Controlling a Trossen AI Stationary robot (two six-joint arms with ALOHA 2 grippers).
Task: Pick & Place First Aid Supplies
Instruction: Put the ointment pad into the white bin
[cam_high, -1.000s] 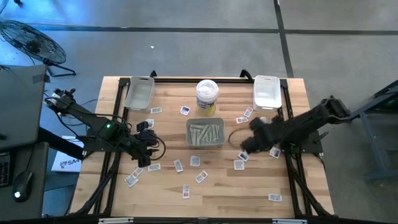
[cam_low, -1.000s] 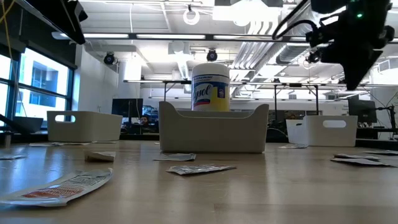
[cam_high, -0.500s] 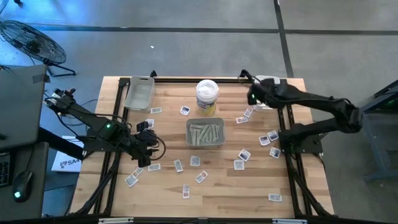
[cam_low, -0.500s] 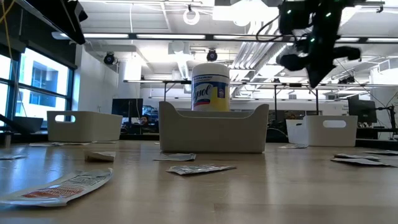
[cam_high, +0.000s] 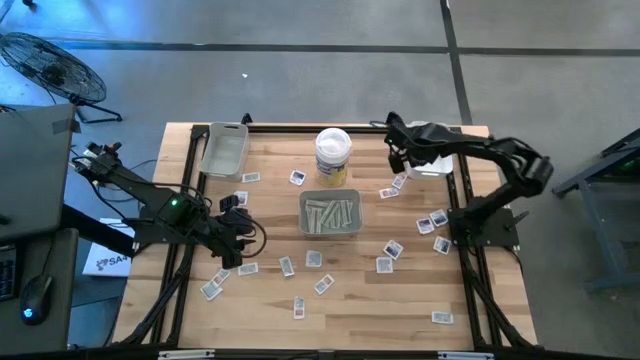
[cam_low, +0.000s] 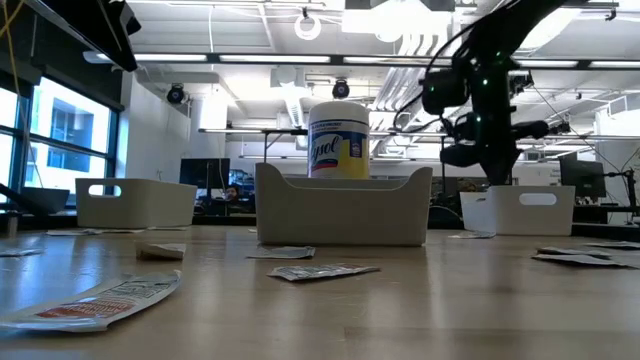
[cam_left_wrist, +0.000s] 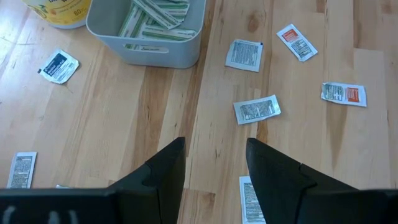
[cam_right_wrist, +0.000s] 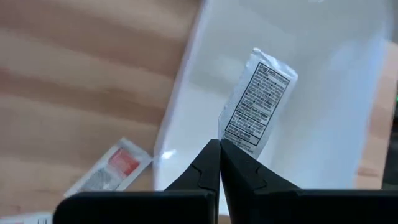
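Small flat packets, the first aid supplies (cam_high: 318, 262), lie scattered on the wooden table. My right gripper (cam_right_wrist: 219, 146) is shut on a white packet with black print (cam_right_wrist: 258, 102) above the white tray (cam_right_wrist: 323, 93) at the far right; in the high view it (cam_high: 395, 155) hangs at the tray's left rim. My left gripper (cam_left_wrist: 214, 148) stands open above the table's left half (cam_high: 235, 222), with bare wood between its fingers. My right gripper pinches the white packet by its lower edge (cam_right_wrist: 235, 140) between its two fingertips. The fingers slant steeply downward. The packet sticks out past the fingertips, lifted clear above the white tray's floor.
A grey tray (cam_high: 330, 215) holding long pale strips sits mid-table, with the white yellow-labelled tub (cam_high: 333, 153) just behind it. Another grey tray (cam_high: 224, 150) stands at the far left. A red-printed packet (cam_right_wrist: 115, 165) lies beside the white tray.
My right gripper has swung from the table's middle right to the far edge, then toward the white tray's left rim, sinking a little and rolling its wrist. It has stayed shut throughout.
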